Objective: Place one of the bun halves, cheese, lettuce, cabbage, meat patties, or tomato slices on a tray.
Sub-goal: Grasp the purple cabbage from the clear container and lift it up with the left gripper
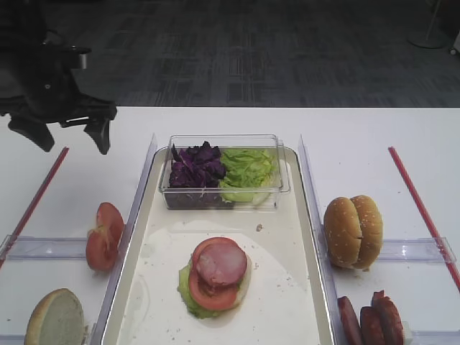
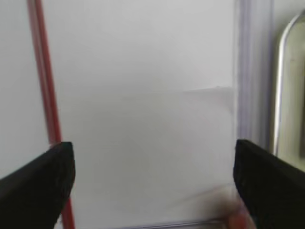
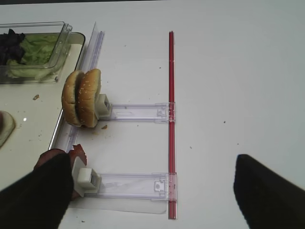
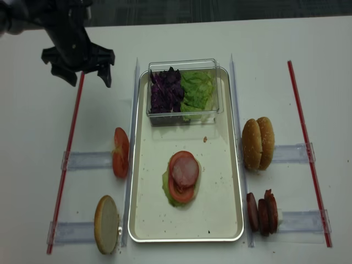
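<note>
The silvery tray (image 1: 287,280) holds a stack (image 1: 215,277) of lettuce, a tomato slice and a pinkish-red disc. Upright tomato slices (image 1: 104,236) and a bun half (image 1: 56,318) stand left of it. Two bun halves (image 1: 352,231) and the meat patties (image 1: 370,320) stand to its right. Cabbage (image 1: 195,167) and lettuce (image 1: 248,169) fill a clear tub. My left gripper (image 1: 68,136) hangs open and empty over the far-left table. In its wrist view my right gripper (image 3: 151,162) is open and empty, right of the patties (image 3: 52,157). No cheese is in view.
Red strips (image 1: 43,190) (image 1: 420,205) run along both sides of the table. Clear plastic holders (image 1: 410,249) carry the upright food. Clear rails (image 1: 309,180) flank the tray. The tub (image 1: 224,140) sits at the tray's far end.
</note>
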You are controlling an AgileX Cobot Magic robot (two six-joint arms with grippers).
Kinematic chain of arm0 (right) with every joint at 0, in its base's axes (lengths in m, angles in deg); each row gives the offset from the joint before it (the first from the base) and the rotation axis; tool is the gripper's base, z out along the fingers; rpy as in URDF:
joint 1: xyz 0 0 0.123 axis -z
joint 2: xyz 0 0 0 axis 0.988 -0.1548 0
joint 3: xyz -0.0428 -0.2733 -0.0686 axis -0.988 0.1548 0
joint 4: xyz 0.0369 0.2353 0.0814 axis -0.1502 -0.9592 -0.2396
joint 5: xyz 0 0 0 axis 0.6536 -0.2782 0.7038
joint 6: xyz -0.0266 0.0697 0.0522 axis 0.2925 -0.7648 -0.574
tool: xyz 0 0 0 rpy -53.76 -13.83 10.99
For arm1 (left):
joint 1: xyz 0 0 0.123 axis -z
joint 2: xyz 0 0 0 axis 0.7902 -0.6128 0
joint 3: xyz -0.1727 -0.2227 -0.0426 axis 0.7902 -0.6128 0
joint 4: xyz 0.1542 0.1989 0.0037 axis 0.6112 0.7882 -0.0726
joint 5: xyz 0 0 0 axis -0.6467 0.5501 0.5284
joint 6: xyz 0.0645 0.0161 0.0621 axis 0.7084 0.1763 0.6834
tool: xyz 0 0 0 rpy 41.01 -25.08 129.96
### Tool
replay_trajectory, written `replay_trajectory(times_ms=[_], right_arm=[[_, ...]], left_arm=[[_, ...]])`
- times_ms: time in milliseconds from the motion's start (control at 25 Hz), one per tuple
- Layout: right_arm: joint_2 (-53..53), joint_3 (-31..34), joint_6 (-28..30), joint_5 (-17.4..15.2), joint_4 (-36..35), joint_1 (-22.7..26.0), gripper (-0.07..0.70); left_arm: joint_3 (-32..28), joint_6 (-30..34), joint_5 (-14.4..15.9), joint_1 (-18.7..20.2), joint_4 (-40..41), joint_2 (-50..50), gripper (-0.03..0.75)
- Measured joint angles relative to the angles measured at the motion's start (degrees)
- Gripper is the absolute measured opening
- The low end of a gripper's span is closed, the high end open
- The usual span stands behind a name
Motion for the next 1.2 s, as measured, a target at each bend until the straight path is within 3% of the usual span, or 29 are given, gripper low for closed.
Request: replay_trajectory(times_ms=[640,1200], right_arm=[[0.00,0.00,0.00,0.00,0.00,0.00,0.692],[0.00,0.00,0.00,0.00,0.00,0.00,0.692]], left_arm=[[1.68,-12.62,-3.03,14.41,0.00,-0.13,0.618],[8.42,-20.91,-0.05,23.55,2.89,-4.55,0.618]])
